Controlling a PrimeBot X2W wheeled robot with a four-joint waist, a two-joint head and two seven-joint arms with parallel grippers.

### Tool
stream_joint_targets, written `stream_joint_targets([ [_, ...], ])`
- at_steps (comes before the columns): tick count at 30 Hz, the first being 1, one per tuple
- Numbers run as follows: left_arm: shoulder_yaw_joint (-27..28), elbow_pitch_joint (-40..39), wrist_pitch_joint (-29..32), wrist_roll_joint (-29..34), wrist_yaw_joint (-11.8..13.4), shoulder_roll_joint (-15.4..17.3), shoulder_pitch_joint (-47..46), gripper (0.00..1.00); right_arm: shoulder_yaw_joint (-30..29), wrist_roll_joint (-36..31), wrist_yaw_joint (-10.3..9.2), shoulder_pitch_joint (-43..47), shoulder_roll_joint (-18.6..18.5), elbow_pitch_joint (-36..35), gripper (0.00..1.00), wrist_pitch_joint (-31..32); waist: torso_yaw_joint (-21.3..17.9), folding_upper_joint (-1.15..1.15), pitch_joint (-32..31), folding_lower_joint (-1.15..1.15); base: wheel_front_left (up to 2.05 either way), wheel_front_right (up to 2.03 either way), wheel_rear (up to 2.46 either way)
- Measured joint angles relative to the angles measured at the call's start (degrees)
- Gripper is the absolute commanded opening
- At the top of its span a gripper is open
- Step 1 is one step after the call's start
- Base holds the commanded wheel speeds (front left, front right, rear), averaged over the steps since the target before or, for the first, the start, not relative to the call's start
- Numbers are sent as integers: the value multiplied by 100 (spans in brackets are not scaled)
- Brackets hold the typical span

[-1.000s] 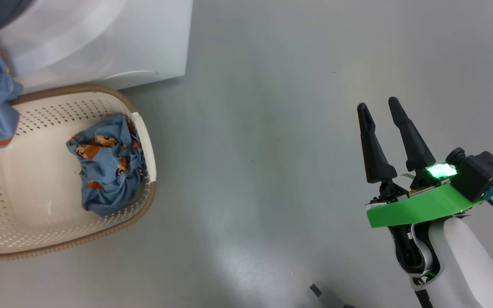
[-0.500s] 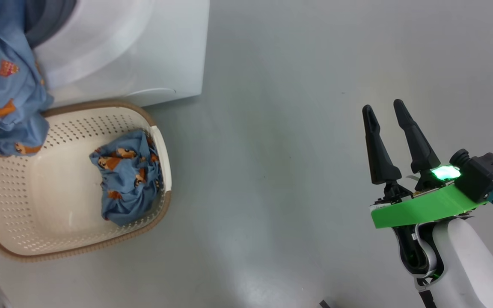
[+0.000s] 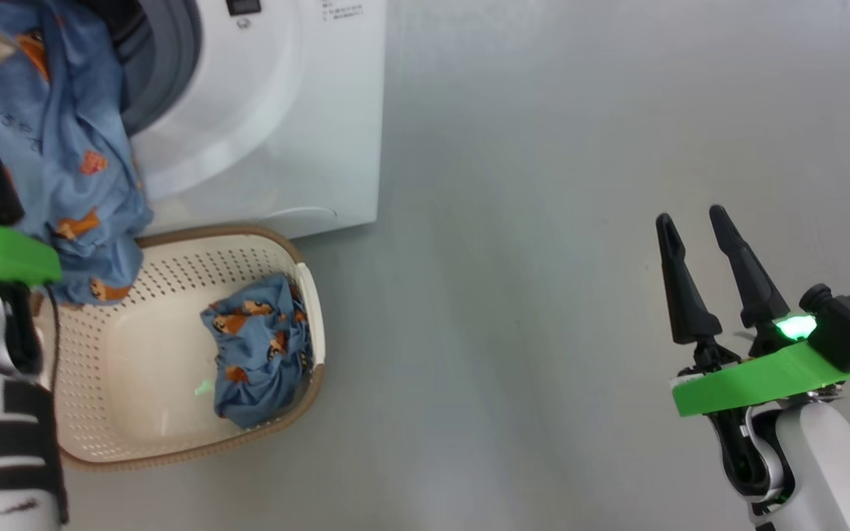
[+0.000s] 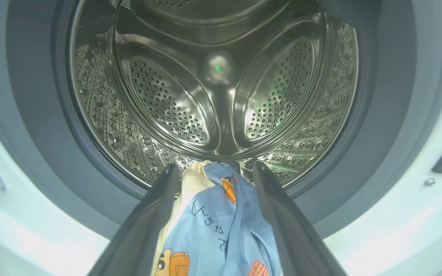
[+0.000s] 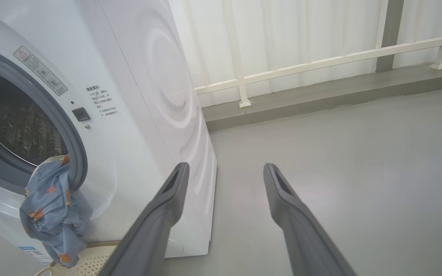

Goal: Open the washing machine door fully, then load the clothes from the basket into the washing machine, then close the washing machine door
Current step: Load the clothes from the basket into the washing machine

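Left gripper (image 4: 215, 167) open around clothes (image 4: 221, 230) before drum (image 4: 167, 96); lower end cut off.

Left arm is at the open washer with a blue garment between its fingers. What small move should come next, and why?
Probably push the left gripper straight forward into the drum. The blue garment sits bunched between its fingers at the opening, and in the head view most of it hangs outside, above the basket, so releasing here would likely drop it back.
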Motion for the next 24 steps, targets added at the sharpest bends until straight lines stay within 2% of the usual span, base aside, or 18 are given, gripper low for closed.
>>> stream_joint_targets([
  [13, 88, -546, 0, 54, -34, -510, 1280, 100, -175, 1, 0, 459, -237, 80, 100, 0, 307, 0, -699, -1, 0, 0, 0],
  [24, -51, -1067, 1, 55, -47, -543, 2366, 100, -171, 49, 0, 904, -361, 123, 100, 0, 515, 0, -1255, 0, 0, 0, 0],
])
